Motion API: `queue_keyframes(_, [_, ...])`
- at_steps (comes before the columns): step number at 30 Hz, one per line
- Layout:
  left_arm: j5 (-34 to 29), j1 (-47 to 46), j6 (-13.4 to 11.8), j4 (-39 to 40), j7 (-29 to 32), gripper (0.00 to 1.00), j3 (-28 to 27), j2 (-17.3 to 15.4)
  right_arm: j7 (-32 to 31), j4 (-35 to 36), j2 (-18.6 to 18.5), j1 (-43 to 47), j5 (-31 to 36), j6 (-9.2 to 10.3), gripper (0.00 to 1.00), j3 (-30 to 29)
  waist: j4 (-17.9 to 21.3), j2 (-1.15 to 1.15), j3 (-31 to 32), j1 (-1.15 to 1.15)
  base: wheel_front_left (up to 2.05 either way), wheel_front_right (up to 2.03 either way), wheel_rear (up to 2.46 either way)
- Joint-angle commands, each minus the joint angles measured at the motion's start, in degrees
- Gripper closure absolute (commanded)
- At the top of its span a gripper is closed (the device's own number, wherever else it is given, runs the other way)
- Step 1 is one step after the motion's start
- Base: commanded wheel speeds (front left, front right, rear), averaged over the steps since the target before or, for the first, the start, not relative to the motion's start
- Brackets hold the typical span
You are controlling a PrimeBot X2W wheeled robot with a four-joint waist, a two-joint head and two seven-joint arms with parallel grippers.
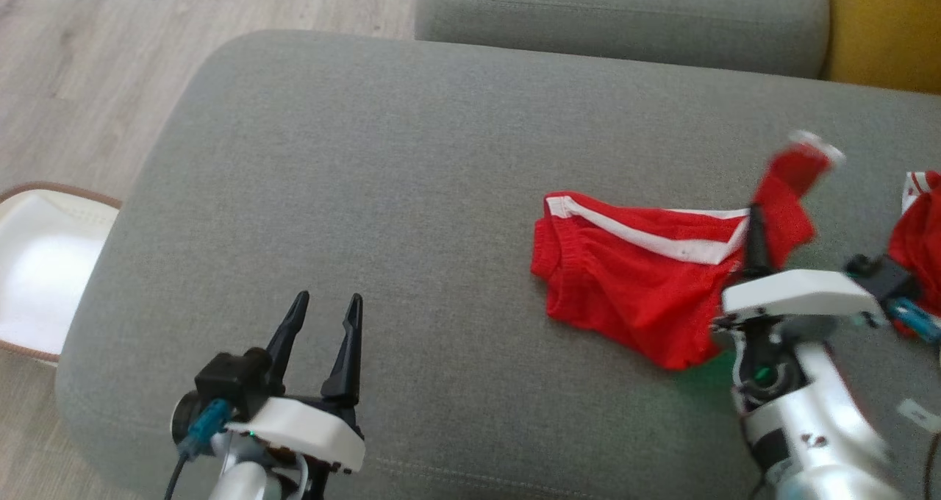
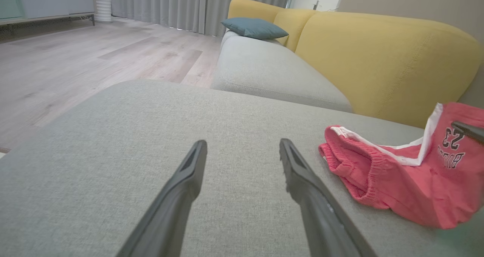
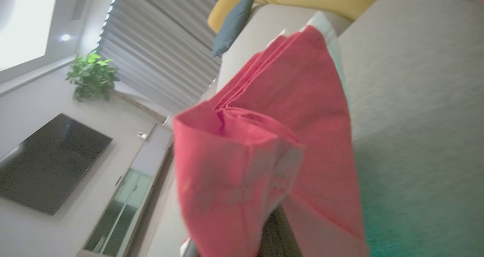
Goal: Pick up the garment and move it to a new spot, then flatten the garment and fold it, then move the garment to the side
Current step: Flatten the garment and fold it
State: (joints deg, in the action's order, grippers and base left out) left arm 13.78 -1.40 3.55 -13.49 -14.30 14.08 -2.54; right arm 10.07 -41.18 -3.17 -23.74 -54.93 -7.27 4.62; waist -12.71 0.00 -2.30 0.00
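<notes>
We note the garment: red shorts with a white side stripe and a gathered waistband. The left wrist view shows a black "23" and lettering on one leg. It lies on the grey cushion, toward the right edge and roughly midway between the near and far edges. Most of it sits crumpled on the fabric, and its right part stands up off the cushion in a peak.

Right gripper: fingers pressed together, pinching that raised part. In its own wrist view the red cloth drapes over the fingers and hides them.

Left gripper: fingers spread, nothing between them, over the near left part of the cushion and well apart from the garment.

In the way: the right arm's white wrist covers the garment's near right corner in the head view.

Around:
- More red cloth with white trim sits at the cushion's right edge. It is blurred, probably a second piece.
- A far cushion meets the far edge.
- A yellow backrest stands behind, with a blue pillow further along.
- A white bin stands on the wood floor off the left edge.
</notes>
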Motion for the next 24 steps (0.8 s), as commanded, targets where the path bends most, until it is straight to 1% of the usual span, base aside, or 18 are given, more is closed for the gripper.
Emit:
queue_keyframes(1, [-0.3,-1.3,0.2,1.4,-0.7,0.00,-2.0,-0.3,-0.2,3.1,0.3,-0.5,-0.8,-0.22,1.00,3.2,-0.5,0.00,0.4,0.00,0.00,0.00,0.00])
queue_keyframes(4, [-0.4,-1.2,0.3,1.3,-0.7,0.00,-1.9,-0.3,-0.5,7.0,0.3,1.0,-2.4,-0.22,1.00,8.6,-1.4,0.00,0.7,0.00,0.00,0.00,0.00])
queue_keyframes(7, [-0.6,-1.1,0.3,1.1,-0.7,0.00,-1.9,-0.3,-0.9,8.6,0.3,2.0,-2.9,-0.22,1.00,12.3,-2.4,0.00,1.0,0.00,0.00,0.00,0.00])
queue_keyframes(14, [-0.7,-0.8,0.3,0.9,-0.7,0.00,-2.0,-0.3,-0.5,9.0,0.3,2.7,-4.0,-0.22,1.00,17.0,-4.5,0.00,1.1,0.00,0.00,0.00,0.00])
queue_keyframes(20, [-0.5,-0.7,0.3,0.7,-0.7,0.00,-2.0,-0.3,-0.7,7.3,0.3,2.7,-3.9,-0.22,1.00,19.6,-5.4,0.00,1.0,0.00,0.00,0.00,0.00])
queue_keyframes(21, [-0.4,-0.7,0.3,0.7,-0.7,0.00,-1.9,-0.3,-0.6,6.9,0.3,2.5,-3.1,-0.22,0.64,20.4,-5.5,0.00,1.0,0.00,0.00,0.00,0.00])
queue_keyframes(22, [-0.4,-0.7,0.3,0.7,-0.7,0.00,-1.9,-0.3,-0.4,6.5,0.3,2.4,-2.1,-0.22,0.00,21.1,-5.6,0.00,0.9,0.00,0.00,0.00,0.00])
queue_keyframes(24, [-0.2,-0.7,0.2,0.7,-0.7,0.00,-1.8,-0.3,-0.3,5.5,0.3,2.3,-0.7,-0.22,0.00,22.5,-5.8,0.00,0.8,0.00,0.00,0.00,0.00])
